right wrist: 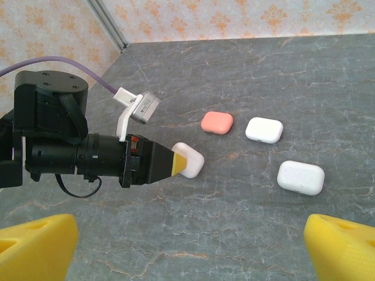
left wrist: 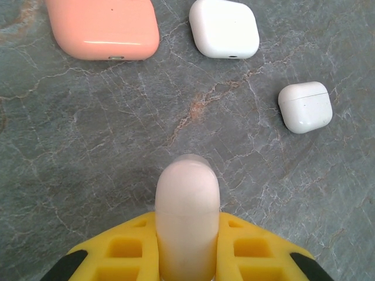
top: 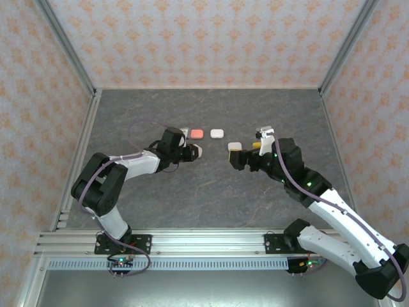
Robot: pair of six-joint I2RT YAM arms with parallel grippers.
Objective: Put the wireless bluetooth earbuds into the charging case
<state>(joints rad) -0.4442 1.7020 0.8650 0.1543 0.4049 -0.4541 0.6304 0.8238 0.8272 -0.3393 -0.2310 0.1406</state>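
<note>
A white charging case [left wrist: 187, 199] sits between the yellow pads of my left gripper [left wrist: 187, 227], which is shut on it just above the table. The same case [right wrist: 190, 159] and left gripper [right wrist: 181, 163] show in the right wrist view, and from above the left gripper [top: 193, 151] is left of centre. My right gripper [top: 235, 158] faces it from the right, with its fingers [right wrist: 36, 244] spread open and nothing between them. The earbuds are out of view.
Beyond the held case lie a salmon-pink case [left wrist: 102, 26] and a white case [left wrist: 224, 27] side by side. A third white case [left wrist: 305, 106], lid shut, lies to the right, close to the right gripper [top: 234, 146]. Patterned walls enclose the grey table [top: 192, 198].
</note>
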